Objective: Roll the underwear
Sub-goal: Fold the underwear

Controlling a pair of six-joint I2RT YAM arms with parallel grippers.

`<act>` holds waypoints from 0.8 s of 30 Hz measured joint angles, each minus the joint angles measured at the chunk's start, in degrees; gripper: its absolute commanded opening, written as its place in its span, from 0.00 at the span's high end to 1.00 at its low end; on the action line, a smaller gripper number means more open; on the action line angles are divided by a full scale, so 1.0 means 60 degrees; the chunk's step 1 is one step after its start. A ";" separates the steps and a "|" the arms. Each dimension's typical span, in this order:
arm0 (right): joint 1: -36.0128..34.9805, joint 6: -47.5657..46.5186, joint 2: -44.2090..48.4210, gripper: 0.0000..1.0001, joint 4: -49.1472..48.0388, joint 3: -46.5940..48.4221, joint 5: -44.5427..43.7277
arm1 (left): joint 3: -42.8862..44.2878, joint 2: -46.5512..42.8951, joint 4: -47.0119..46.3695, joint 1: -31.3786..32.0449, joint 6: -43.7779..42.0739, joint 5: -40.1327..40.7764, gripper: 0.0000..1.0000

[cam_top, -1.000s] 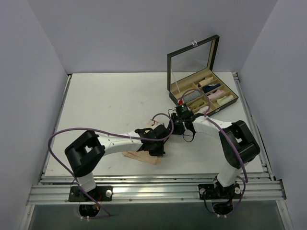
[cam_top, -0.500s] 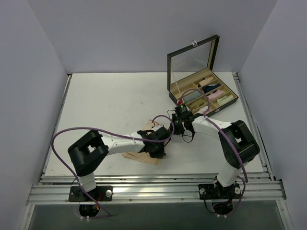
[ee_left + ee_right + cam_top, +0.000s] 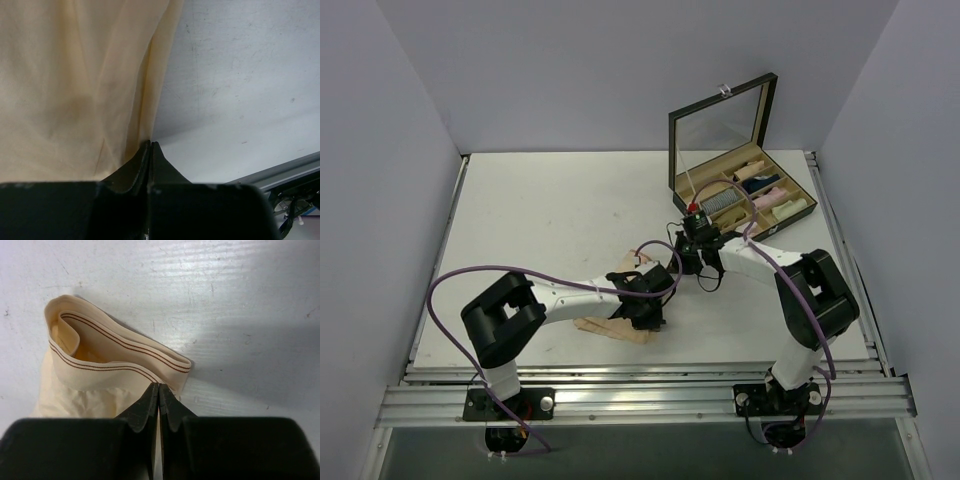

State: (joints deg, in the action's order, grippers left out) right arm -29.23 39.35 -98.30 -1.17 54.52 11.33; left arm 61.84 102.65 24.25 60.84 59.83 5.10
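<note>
The underwear [image 3: 607, 326] is a pale peach-beige cloth lying on the white table, largely hidden under my left arm. Its thin cloth [image 3: 75, 85] fills the upper left of the left wrist view. There my left gripper [image 3: 151, 144] is shut, with the cloth's side edge running into its tips. The right wrist view shows the folded waistband [image 3: 115, 360], marked with brown stripes. My right gripper [image 3: 158, 386] is shut on the waistband's lower edge near its right corner. From above, the left gripper [image 3: 646, 302] and right gripper [image 3: 693, 262] sit close together near the table's middle.
An open dark case [image 3: 777, 229] with a glass lid [image 3: 720, 125] stands at the back right. Its compartments hold pink, cream, grey and dark cloth rolls [image 3: 765, 195]. Purple cables loop over both arms. A metal rail [image 3: 640, 395] runs along the near edge.
My right gripper has closed its jaws on the waistband and shifted slightly towards the far side. The left gripper stays shut in about the same spot.
</note>
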 measured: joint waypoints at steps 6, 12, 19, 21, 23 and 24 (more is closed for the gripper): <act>0.0073 -0.0222 -0.0186 1.00 0.0095 0.0379 -0.0018 | -0.0018 -0.0018 -0.0004 0.0033 0.0044 0.0073 0.98; 0.0113 -0.0113 -0.0310 0.78 0.0353 0.0412 -0.0098 | -0.0022 -0.0018 0.0004 0.0036 0.0138 0.0095 0.98; 0.0098 0.0222 -0.0270 0.77 0.0313 -0.0106 -0.0069 | -0.0022 -0.0018 0.0011 0.0036 0.0182 0.0109 0.98; 0.0062 0.0273 -0.0259 0.77 0.0291 -0.0109 -0.0073 | -0.0018 -0.0018 0.0015 0.0036 0.0182 0.0113 0.98; 0.0029 0.0331 -0.0259 0.77 0.0291 -0.0109 -0.0073 | -0.0018 -0.0018 0.0018 0.0040 0.0182 0.0113 0.98; -0.0004 0.0361 -0.0259 0.77 0.0284 -0.0109 -0.0073 | -0.0018 -0.0018 0.0018 0.0040 0.0186 0.0113 0.98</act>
State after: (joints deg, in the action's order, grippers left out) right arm -29.26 41.52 -99.85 0.54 53.87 10.90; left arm 61.73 102.54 24.36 61.08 60.95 5.78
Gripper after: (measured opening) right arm 0.231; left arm 0.031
